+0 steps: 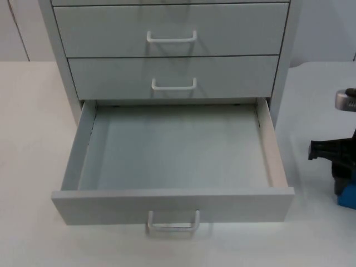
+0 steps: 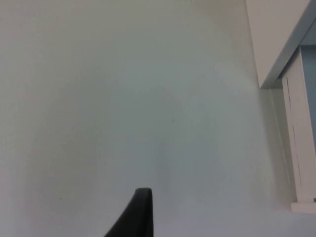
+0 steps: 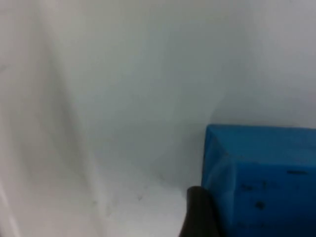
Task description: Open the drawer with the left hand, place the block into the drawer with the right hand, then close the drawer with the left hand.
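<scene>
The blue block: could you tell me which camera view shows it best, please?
The right wrist view: the blue block appears large there, with its top face and front side visible beside one of the right gripper's fingers. The top view catches just a blue corner at the picture's edge, under the right arm.

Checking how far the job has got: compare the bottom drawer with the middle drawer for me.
The bottom drawer is pulled out, its bare inside showing; the middle drawer is shut flush in the cabinet. The bottom drawer's handle stands towards the table's near edge; the middle drawer's handle sits back against the cabinet front. Both are pale grey with white bar handles. The block is not in either drawer; it is held in the right gripper.
</scene>
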Controlling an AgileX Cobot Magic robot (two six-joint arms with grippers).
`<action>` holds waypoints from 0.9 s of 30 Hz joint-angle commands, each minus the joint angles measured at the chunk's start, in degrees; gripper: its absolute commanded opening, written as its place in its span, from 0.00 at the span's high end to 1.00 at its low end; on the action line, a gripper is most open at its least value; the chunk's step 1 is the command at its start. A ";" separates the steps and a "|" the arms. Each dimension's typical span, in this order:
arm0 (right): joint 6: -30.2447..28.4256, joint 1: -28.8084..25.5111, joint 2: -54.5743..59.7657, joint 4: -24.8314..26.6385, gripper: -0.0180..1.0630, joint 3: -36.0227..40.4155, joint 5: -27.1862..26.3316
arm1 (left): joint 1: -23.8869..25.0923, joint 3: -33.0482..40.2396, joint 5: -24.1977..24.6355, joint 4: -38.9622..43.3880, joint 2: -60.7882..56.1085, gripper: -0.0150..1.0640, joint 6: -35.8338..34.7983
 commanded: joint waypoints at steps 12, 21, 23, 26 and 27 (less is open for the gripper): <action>-14.30 0.64 -20.94 -0.22 0.98 -0.34 9.64 | 0.15 0.25 -0.14 -0.34 -0.35 0.01 -0.46; -22.20 0.64 -30.97 0.18 0.98 -0.34 15.03 | 0.15 0.25 -0.14 -0.34 -0.35 0.01 -0.46; -24.33 0.64 -31.90 1.57 0.98 -0.34 15.28 | 0.15 0.25 -0.14 -0.34 -0.35 0.01 -0.46; -25.70 0.64 -32.16 3.21 0.98 -0.34 15.36 | 0.15 0.25 -0.14 -0.34 -0.35 0.01 -0.46; -26.57 0.64 -32.16 4.27 0.98 -0.34 15.36 | 0.15 0.25 -0.14 -0.34 -0.35 0.01 -0.46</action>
